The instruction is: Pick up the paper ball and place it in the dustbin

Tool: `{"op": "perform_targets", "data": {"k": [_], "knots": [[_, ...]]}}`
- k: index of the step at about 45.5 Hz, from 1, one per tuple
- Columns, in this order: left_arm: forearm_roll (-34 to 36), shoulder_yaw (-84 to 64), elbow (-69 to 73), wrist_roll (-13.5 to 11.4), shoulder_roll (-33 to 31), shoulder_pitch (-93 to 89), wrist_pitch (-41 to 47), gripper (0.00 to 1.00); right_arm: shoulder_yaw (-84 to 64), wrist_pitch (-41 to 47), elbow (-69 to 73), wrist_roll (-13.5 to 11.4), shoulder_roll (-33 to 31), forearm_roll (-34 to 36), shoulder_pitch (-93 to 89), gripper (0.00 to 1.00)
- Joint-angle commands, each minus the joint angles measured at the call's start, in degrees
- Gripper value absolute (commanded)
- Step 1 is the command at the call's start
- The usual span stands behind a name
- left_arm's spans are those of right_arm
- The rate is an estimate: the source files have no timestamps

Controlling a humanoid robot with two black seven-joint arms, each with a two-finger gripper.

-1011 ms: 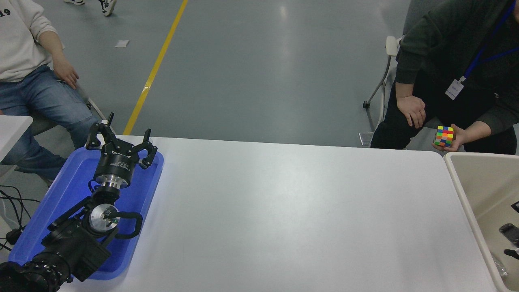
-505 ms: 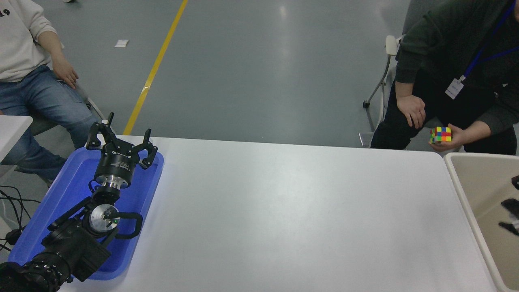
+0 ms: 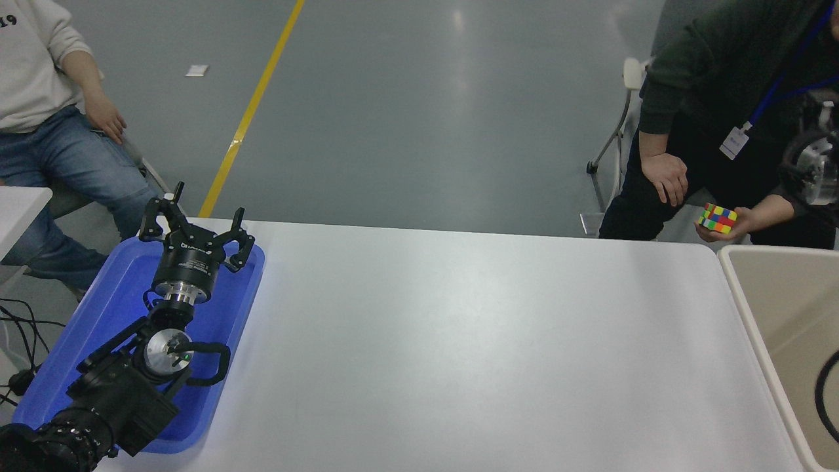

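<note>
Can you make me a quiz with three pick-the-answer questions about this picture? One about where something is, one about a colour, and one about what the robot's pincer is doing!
1. Where is the puzzle cube?
A. in a person's hand
B. on the white table
C. in the blue tray

2. What colour is the dustbin?
A. red
B. beige
C. green

3. How is the left pincer?
A. shut on the cube
B. shut on a cup
C. open and holding nothing

Answers:
1. A: fingers cup the cube beyond the table's far edge.
2. B: its rim and walls at the right are beige.
3. C: its fingers spread apart over the tray with nothing between them.
</note>
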Motion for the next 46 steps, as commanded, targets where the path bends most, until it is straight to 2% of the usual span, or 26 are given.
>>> {"op": "perform_targets", "data": {"k": [1,15,19,22,24,26,30,33,35,46], "knots": [[0.02,0.00,0.00,0.00,0.00,0.00,0.04,1.00,17.44,1.61,7.91,0.12,-0.11,-0.85,1.74,1.00],[0.02,0.00,0.00,0.00,0.00,0.00,-0.04,1.00,32.64,8.46,9.49,0.47,-1.16,-1.11,-4.67,1.00],[0.02,0.00,0.00,0.00,0.00,0.00,0.04,1.00,36.51,10.57,9.49,1.78,-0.72,-1.11,-7.84,1.00],[0.02,0.00,0.00,0.00,0.00,0.00,-0.04,1.00,38.97,12.68,9.57,4.50,0.59,-1.20,-10.47,1.00],[0.02,0.00,0.00,0.00,0.00,0.00,-0.04,1.00,40.12,13.82,9.58,7.66,1.64,-1.20,-12.05,1.00],[0.02,0.00,0.00,0.00,0.00,0.00,-0.04,1.00,40.82,14.61,9.58,12.22,2.44,-1.38,-13.64,1.00],[0.02,0.00,0.00,0.00,0.00,0.00,-0.04,1.00,40.91,15.06,9.58,23.38,3.84,-2.69,-16.63,1.00],[0.02,0.00,0.00,0.00,0.00,0.00,0.04,1.00,40.91,15.15,9.58,28.58,5.42,-3.92,-19.26,1.00],[0.02,0.00,0.00,0.00,0.00,0.00,-0.04,1.00,41.00,15.23,9.58,29.39,6.30,-4.19,-21.11,1.00],[0.02,0.00,0.00,0.00,0.00,0.00,-0.04,1.00,41.09,15.23,9.49,29.39,10.96,-4.28,-29.99,1.00]]}}
